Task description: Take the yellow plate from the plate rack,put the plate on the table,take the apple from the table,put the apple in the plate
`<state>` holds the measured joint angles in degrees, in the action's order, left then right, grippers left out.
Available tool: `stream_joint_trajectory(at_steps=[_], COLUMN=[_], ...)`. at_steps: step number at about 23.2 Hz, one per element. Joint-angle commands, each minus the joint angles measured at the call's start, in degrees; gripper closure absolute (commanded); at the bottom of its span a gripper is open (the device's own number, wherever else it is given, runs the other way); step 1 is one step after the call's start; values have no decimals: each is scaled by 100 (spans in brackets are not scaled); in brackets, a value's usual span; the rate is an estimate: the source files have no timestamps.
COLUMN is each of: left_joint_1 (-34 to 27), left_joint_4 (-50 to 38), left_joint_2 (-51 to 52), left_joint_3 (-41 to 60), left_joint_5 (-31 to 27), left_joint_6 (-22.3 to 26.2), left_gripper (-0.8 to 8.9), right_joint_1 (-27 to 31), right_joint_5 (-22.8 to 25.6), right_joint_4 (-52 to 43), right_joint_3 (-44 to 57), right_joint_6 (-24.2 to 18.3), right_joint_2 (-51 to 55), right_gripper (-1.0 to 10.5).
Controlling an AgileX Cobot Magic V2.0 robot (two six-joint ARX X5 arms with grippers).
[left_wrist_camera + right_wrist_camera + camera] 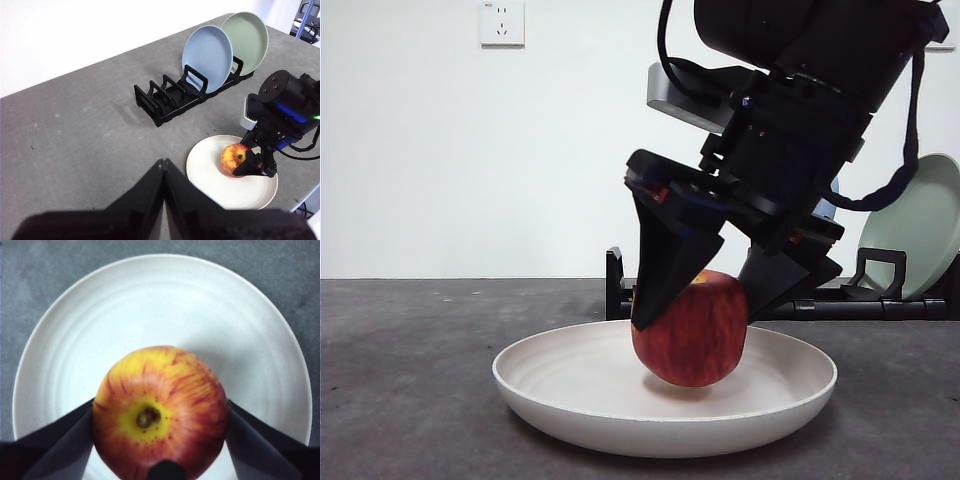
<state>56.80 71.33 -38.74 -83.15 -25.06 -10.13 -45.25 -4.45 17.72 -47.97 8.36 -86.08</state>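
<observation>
The right tool (692, 300) is closed on the apple (690, 330), one black jaw against each flank, as the right wrist view confirms with the apple (160, 410) pinned between the two jaws and its stem hollow facing the camera. In the front view the apple hangs just above the floor of the yellow plate (570, 385), a thin shadowed gap beneath it; whether it touches cannot be told for certain. The yellow plate (215, 182) lies flat on the table (75, 135) near one of its edges, seen beside the plate in the left wrist view, with the apple (234, 158) over its middle.

The left tool (163, 167) is held apart from the work over bare table, its jaws pressed together and gripping nothing.

The plate rack (172, 97) stands further in on the table, well apart from the yellow plate. Its slots nearest the left tool hold nothing; at its other end a blue plate (207, 52) and a pale green plate (247, 35) stand on edge, one behind the other.

A wall socket (502, 23) sits on the white wall behind.
</observation>
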Motion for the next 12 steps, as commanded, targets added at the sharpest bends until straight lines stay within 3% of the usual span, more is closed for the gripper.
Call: stream_joint_trajectory(at_steps=[1,12], left_joint_1=[-9,-9], left_joint_4=[-20,-17], left_joint_2=[24,24], left_joint_3=[9,9], left_joint_5=[0,0], left_joint_6=[-15,-13], left_gripper=[821,821], right_joint_1=[-4,-7], right_joint_5=[-37,-308], right_joint_4=[-79,-101], right_joint_3=[39,39], right_joint_6=[59,205], right_joint_2=[-79,-442], right_gripper=[963,952])
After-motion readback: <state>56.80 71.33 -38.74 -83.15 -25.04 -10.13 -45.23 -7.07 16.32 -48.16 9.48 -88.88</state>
